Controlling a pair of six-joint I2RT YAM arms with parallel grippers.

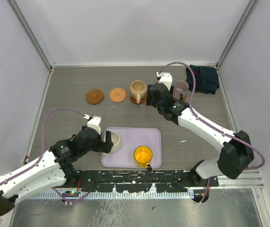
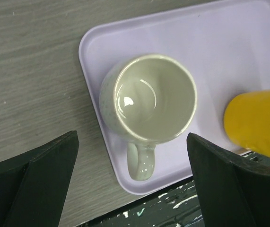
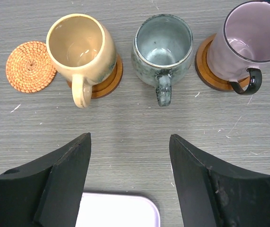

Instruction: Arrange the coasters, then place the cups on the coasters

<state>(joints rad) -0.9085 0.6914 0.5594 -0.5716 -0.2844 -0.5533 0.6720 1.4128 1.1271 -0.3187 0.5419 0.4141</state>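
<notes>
Beyond the tray [image 1: 135,137] the table [image 1: 125,116] lies bare up to the tan cup [image 1: 138,89] — on the tray, the yellow cup [image 1: 143,154] stands near the cream cup [image 1: 115,140], to its right.

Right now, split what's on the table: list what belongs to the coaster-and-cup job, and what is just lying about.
Job: brown coaster; woven coaster; tan cup on third coaster; mauve cup on fourth coaster; grey-green cup; cream cup; yellow cup.
Lying about: lavender tray; dark cloth.

far row, left to right: first coaster [image 1: 94,96], second coaster [image 1: 117,95], left cup [image 3: 80,47] on third coaster [image 3: 111,78], middle cup [image 3: 163,45], right cup [image 3: 248,40] on fourth coaster [image 3: 206,71] | cloth [image 1: 203,78] far right | near: tray [image 1: 139,135] holding tray-left cup [image 1: 113,141] and tray-right cup [image 1: 143,154]
</notes>
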